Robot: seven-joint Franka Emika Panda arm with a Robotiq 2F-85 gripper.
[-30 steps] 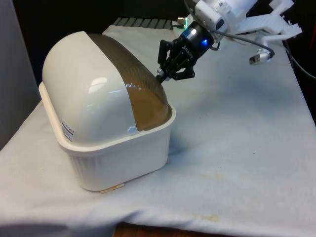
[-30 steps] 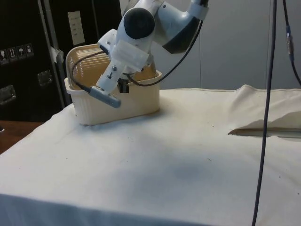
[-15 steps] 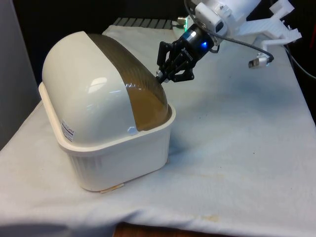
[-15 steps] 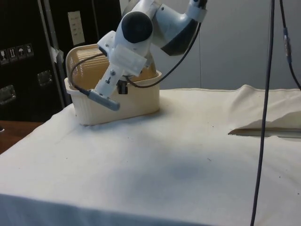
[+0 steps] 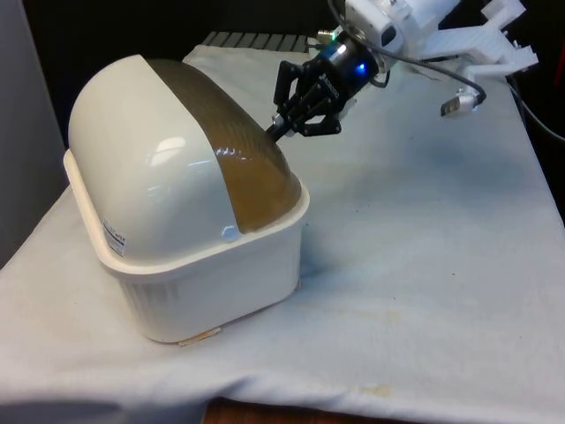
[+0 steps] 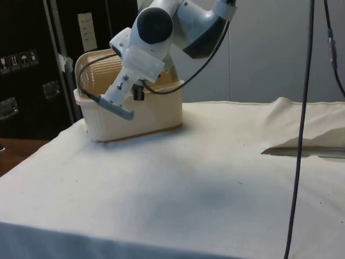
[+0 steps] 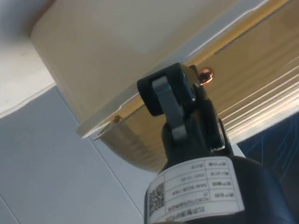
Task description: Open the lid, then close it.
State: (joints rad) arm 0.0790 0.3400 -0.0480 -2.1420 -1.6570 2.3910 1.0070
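On the white cloth point(image 5: 424, 265), the tool point(image 5: 284, 124) looks pressed against the bread box's point(image 5: 203, 274) lid edge point(image 5: 265, 155).

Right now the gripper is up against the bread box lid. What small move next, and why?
Probably keep pushing the ribbed brown lid back over the dome. The gripper looks shut with its tip on the lid's far side, and the bread box appears to be tilting, so ease up if the base lifts.
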